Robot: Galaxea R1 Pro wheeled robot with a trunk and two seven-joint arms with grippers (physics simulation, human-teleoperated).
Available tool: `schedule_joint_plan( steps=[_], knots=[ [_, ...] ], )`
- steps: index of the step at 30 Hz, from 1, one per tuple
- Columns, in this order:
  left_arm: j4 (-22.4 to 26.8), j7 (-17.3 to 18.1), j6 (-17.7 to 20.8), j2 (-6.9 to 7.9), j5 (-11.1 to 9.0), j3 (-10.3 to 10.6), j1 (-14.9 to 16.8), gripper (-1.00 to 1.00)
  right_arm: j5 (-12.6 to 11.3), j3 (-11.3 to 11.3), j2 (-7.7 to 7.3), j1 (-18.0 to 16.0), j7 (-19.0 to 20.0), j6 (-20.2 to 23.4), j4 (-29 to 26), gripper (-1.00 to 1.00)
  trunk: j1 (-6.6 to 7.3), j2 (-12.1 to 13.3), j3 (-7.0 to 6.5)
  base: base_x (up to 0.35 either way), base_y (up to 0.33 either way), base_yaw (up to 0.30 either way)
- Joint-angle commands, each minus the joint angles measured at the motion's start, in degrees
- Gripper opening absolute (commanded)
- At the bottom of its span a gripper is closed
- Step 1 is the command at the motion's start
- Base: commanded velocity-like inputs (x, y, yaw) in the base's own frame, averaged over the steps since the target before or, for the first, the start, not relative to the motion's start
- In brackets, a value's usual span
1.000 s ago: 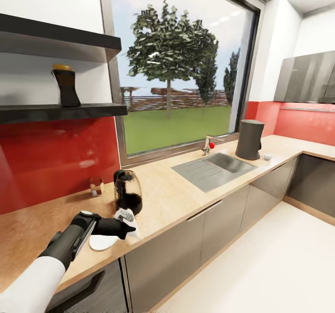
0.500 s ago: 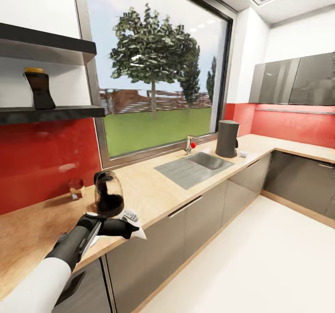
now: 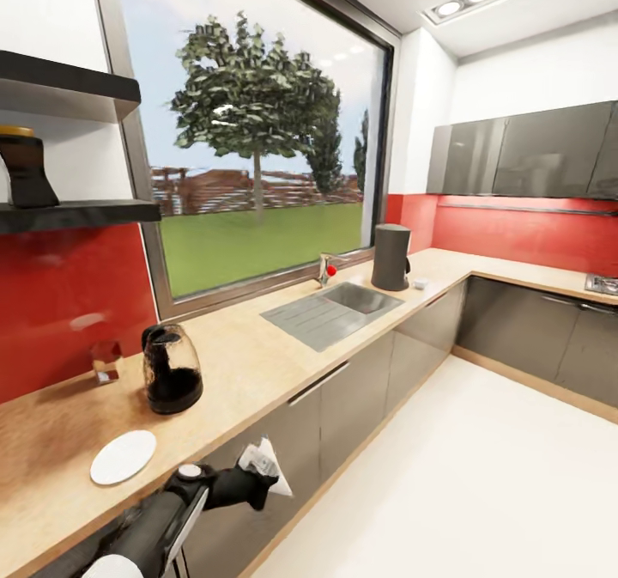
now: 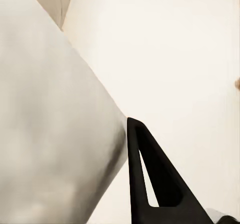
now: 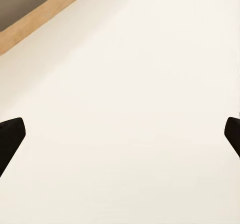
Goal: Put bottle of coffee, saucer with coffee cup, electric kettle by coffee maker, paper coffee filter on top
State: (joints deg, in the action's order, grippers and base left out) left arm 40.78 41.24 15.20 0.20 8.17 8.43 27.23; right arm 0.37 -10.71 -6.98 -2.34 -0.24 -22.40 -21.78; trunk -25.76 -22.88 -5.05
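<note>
My left gripper (image 3: 254, 485) hangs low in front of the dark cabinet fronts, shut on the white paper coffee filter (image 3: 266, 465). In the left wrist view the filter (image 4: 50, 134) lies against one black finger (image 4: 150, 174). The glass electric kettle (image 3: 172, 370) stands on the kitchen countertop (image 3: 249, 363), with the white saucer (image 3: 124, 456) near the front edge. The coffee maker (image 3: 390, 257) stands beyond the sink, a small white coffee cup (image 3: 420, 283) beside it. The bottle of coffee (image 3: 24, 170) is on the kitchen shelf (image 3: 77, 214). My right gripper (image 5: 120, 139) is open over pale floor.
A steel sink (image 3: 333, 310) with a tap (image 3: 326, 267) is set into the worktop under the big window. A small glass jar (image 3: 105, 362) stands by the red backsplash. The counter turns a corner at the right under glossy wall cabinets (image 3: 524, 150). Wide pale floor (image 3: 446, 475) lies in front.
The head view has swung right, so everything shifted left. My left gripper with the filter has come back off the counter over its front edge, uncovering the saucer.
</note>
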Motion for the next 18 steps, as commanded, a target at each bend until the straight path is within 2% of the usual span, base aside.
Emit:
schedule_joint_plan(
  steps=[1, 5, 8, 10, 15, 18],
  knots=[
    [-2.1, -0.4, -2.2, 0.0, 0.6, 0.1, -1.0, -1.0, 0.1, -0.1, 0.02, 0.0, 0.0, -0.2, 0.1, 1.0, -0.02, 0.0, -0.04, 0.0, 0.0, -0.209],
    [-9.2, -1.4, -7.4, 0.05, 0.6, 0.1, -2.0, -1.0, 0.1, -0.1, 0.03, 0.0, 0.0, -0.2, 0.1, 1.0, -0.02, 0.0, -0.25, 0.0, 0.0, -0.209],
    [-17.1, -4.4, -14.8, 0.06, 0.6, 0.1, -2.5, -1.0, 0.0, -0.1, 0.1, 0.0, 0.0, -0.2, 0.1, 1.0, -0.02, 0.0, -0.4, 0.0, 0.0, -0.209],
    [-21.3, -6.6, -18.1, 0.16, 0.6, 0.1, -3.2, -1.0, 0.0, -0.1, 0.11, 0.0, 0.0, -0.2, 0.1, 1.0, -0.02, 0.0, -0.51, 0.0, 0.0, -0.209],
    [-24.8, -11.1, -22.7, 0.49, 0.6, 0.1, -5.6, -1.0, -0.3, -0.1, 0.14, 0.0, 0.2, -0.2, -0.1, 1.0, -0.02, 0.0, -0.75, 0.0, 0.0, -0.218],
    [-25.1, -13.8, -23.6, 0.73, 0.6, 0.2, -7.4, -1.0, -0.5, -0.2, 0.19, 0.0, 0.3, -0.3, -1.5, 1.0, -0.02, 0.0, -0.84, 0.006, 0.0, -0.231]
  ],
)
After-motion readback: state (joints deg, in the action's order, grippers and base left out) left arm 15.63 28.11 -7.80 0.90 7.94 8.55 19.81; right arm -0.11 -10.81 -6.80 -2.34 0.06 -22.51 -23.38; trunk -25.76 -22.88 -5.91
